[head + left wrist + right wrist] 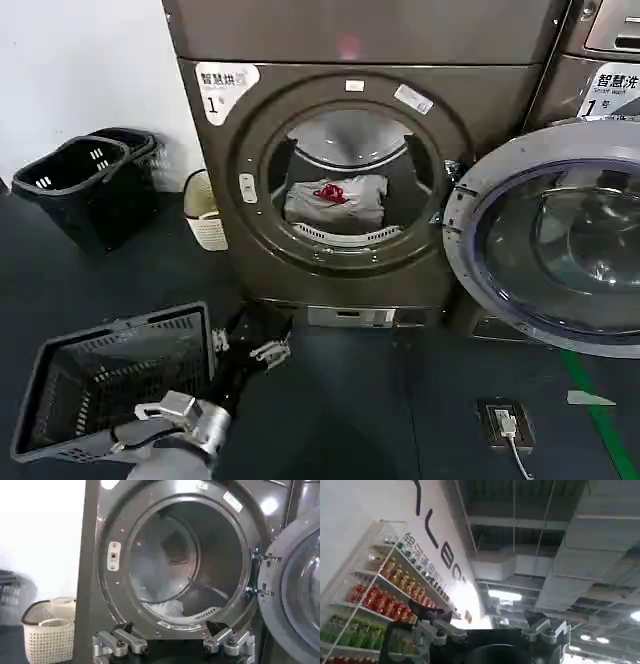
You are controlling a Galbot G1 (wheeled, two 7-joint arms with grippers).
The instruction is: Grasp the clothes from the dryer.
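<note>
The dryer [360, 120] is a dark bronze machine, and its round door [545, 240] is swung open to the right. Inside the steel drum lie the clothes [335, 200], a white bundle with a red patch. In the left wrist view the clothes [167, 607] show low in the drum of the dryer [100, 555]. My left gripper [262, 322] hovers low in front of the dryer, below the porthole and pointing at it. The left gripper [170, 628] is open and holds nothing. My right gripper [485, 615] points up at the ceiling, open and empty.
A grey mesh basket [110, 380] sits on the dark floor to the left of my left arm. Black baskets [80, 170] and a cream basket [205, 210] stand left of the dryer. A neighbouring machine [600, 60] is behind the open door. A floor socket [505, 420] lies at the lower right.
</note>
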